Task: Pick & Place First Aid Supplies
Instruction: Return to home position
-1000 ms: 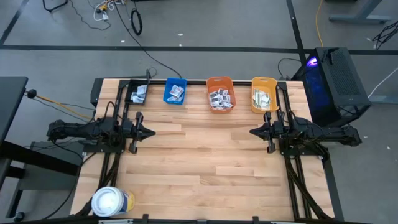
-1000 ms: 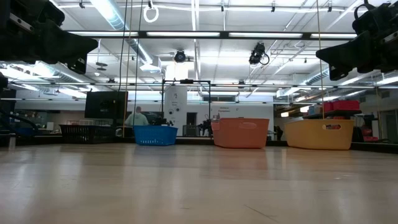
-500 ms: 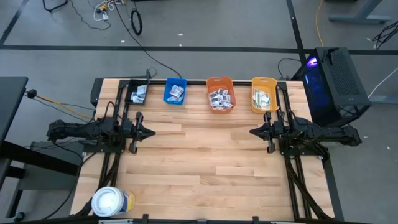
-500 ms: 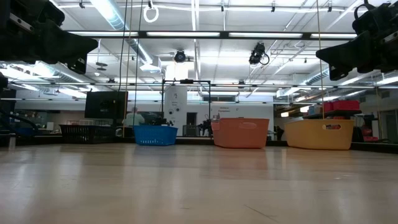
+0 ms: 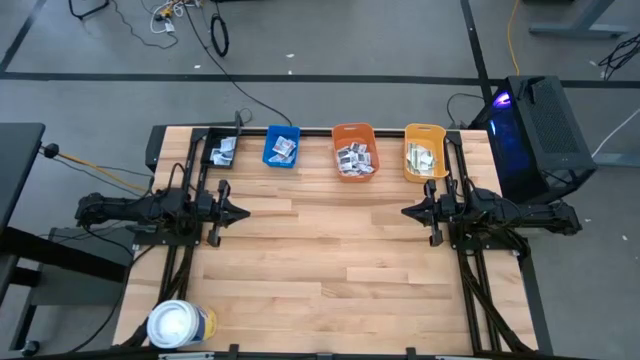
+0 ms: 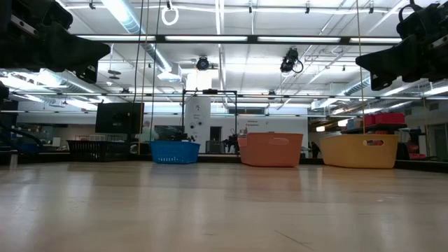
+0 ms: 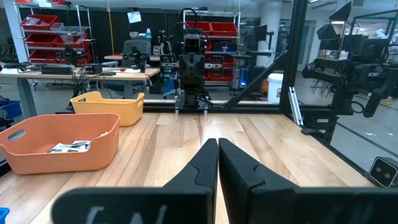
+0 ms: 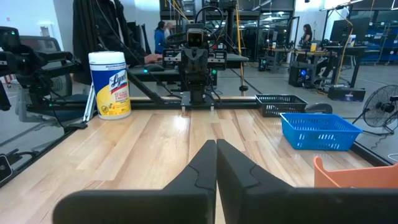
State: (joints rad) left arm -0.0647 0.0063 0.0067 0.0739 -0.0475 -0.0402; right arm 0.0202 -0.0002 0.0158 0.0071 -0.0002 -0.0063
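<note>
Orange bin (image 5: 353,127) stands well beyond left gripper (image 5: 243,213) and right gripper (image 5: 404,212); both pinched together, empty, should park level

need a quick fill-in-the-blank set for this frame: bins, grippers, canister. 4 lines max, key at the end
The orange bin stands ____ the blue bin and the yellow bin.
The left gripper and the right gripper are both ____, holding nothing.
The Lysol wipes canister stands on the ____ arm's side.
The pale greenish strips lie in the ____ bin.
Missing words: between; shut; left; yellow.
</note>
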